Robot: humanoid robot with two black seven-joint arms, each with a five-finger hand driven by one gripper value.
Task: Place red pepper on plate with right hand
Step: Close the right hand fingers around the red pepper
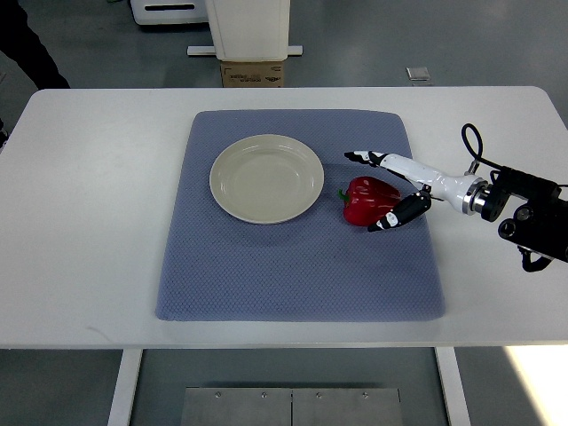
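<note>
A red pepper [366, 200] lies on the blue-grey mat [293, 266], just right of a cream plate [266, 177] that holds nothing. My right hand [377, 191] comes in from the right edge and sits around the pepper's right side. Its fingers are spread, one black-tipped finger [362, 157] above the pepper and another below it at the pepper's lower right. Whether the fingers touch the pepper I cannot tell. The pepper rests on the mat, apart from the plate. The left arm does not show.
The mat lies in the middle of a white table [89, 222]. Beyond the table's far edge stand a white pedestal [248, 31] and a cardboard box [253, 73]. A person's dark sleeve [31, 44] shows at the top left corner.
</note>
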